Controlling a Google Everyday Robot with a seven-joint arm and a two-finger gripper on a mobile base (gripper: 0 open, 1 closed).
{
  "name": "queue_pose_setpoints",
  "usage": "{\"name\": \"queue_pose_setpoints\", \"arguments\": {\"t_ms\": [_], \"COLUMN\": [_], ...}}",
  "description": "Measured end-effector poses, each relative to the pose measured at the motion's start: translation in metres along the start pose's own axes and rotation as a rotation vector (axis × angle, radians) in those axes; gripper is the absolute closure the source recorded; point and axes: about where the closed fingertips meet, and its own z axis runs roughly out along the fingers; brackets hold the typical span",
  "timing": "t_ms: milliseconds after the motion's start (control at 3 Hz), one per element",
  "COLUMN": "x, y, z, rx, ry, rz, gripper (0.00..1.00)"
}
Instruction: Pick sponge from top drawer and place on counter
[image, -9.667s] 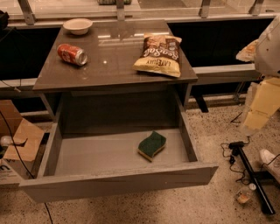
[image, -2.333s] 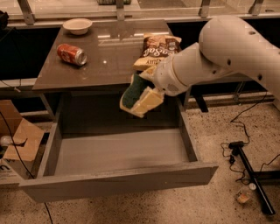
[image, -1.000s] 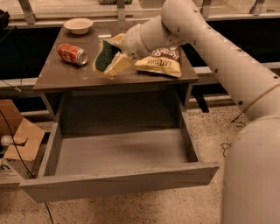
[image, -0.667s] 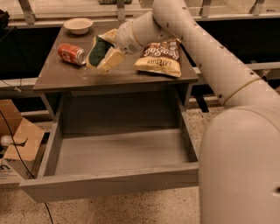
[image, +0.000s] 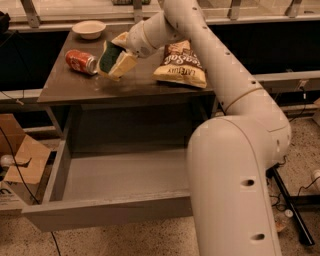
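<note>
Here, claw (image: 117, 58) clamps wavy green-yellow sponge (image: 106, 55) above glossy counter (image: 150, 86), seemingly not touching.

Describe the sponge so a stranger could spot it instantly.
Look at the counter above the open top drawer. Over it, between the red soda can and the chip bag, the robot's hand grips the sponge. It is the only dark green thing, with a yellow layer behind.

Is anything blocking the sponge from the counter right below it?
Nothing visible. The gripper holds the sponge over bare counter, between the soda can and the chip bag; the can is the closer.
</note>
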Motion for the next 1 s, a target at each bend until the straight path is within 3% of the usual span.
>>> {"name": "queue_pose_setpoints", "arguments": {"t_ms": [333,667,1000], "x": [0.0256,0.0269,0.0269], "y": [-0.0092,-0.0126,-0.0126], "z": [0.0107,0.0091,0.0091], "rx": [-0.012,-0.005,-0.005], "ry": [0.043,0.044,0.044], "rz": [0.024,0.023,0.023], "gripper": [0.56,0.25,0.03]}}
